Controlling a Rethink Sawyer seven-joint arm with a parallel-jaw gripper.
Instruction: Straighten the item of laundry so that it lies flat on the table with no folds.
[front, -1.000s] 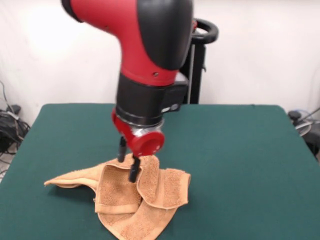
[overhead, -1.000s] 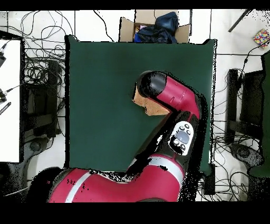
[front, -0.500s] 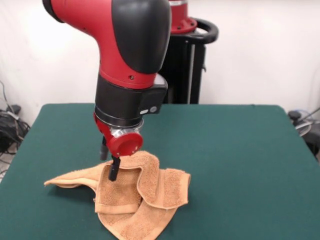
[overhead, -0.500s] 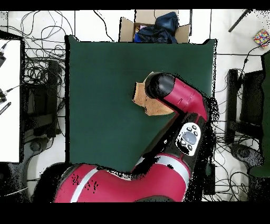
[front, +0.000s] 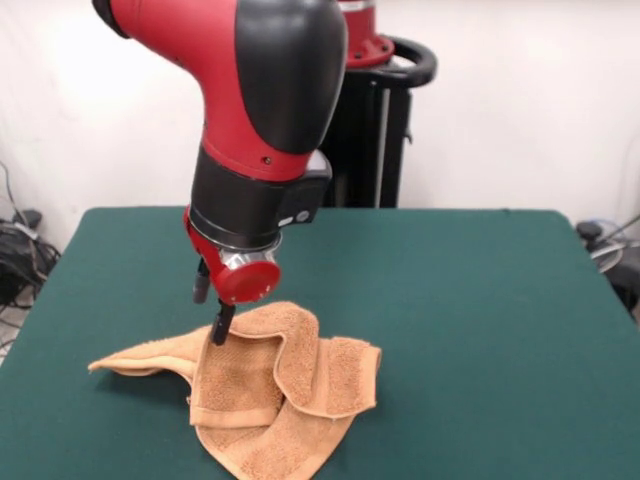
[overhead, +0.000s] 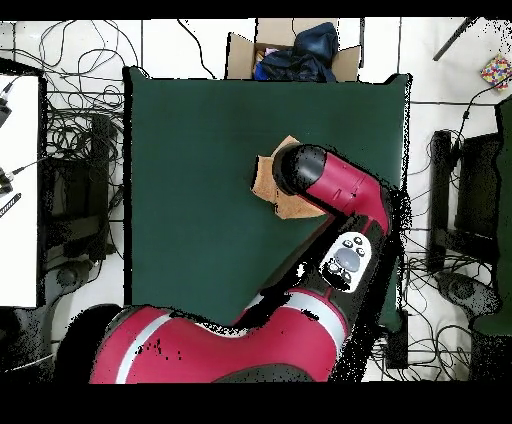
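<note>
The orange-tan towel (front: 280, 390) lies crumpled on the green table (front: 450, 320) near its front left, with folded layers and one raised fold at its middle. One corner stretches out to the left. My gripper (front: 210, 312) hangs over the towel's left part, fingers apart and empty. Its lower fingertip (front: 218, 332) is at the top edge of the raised fold. In the overhead view the arm covers most of the towel (overhead: 265, 178), and the gripper is hidden under the arm's wrist.
A black stand (front: 385, 120) is behind the robot. In the overhead view a cardboard box with dark cloth (overhead: 290, 50) sits past the table's (overhead: 190, 180) top edge. Cables lie on the floor at the left (overhead: 80, 150).
The arm has swung to the left in the front view, from over the towel's middle to its left part. The towel has not moved.
</note>
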